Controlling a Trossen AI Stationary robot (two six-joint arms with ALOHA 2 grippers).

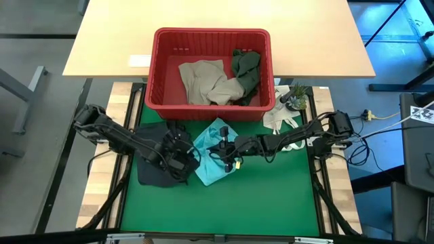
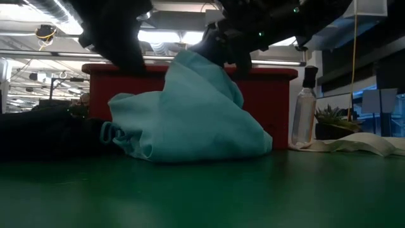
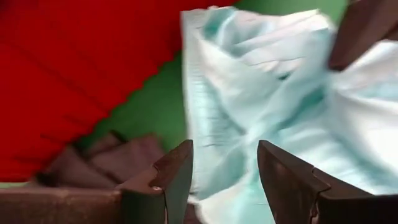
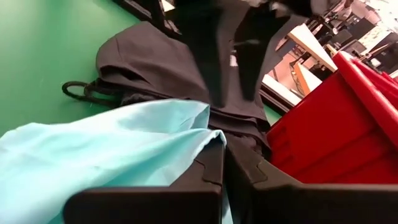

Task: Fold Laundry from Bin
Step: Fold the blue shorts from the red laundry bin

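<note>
The right end effector [image 4: 222,163] is clamped on the teal garment [image 1: 211,161]; the left end effector [image 3: 225,171] stands apart beside it

No readable text anywhere in these shots, as far as I can make out. The red bin [image 1: 211,68] has a couple of small embossed marks on its inside back wall, but they're too tiny to read. There's a white slip [image 1: 140,61] on the wooden table beside the bin, and it looks blank from above. The spray bottle [image 2: 304,114], off past the teal garment [image 2: 190,114], shows no label I can read. At the far right edge of the overhead shot there's a black-and-white patterned marker [image 1: 423,114], more like a tag code than lettering. No brands, numbers or signs legible.
</note>
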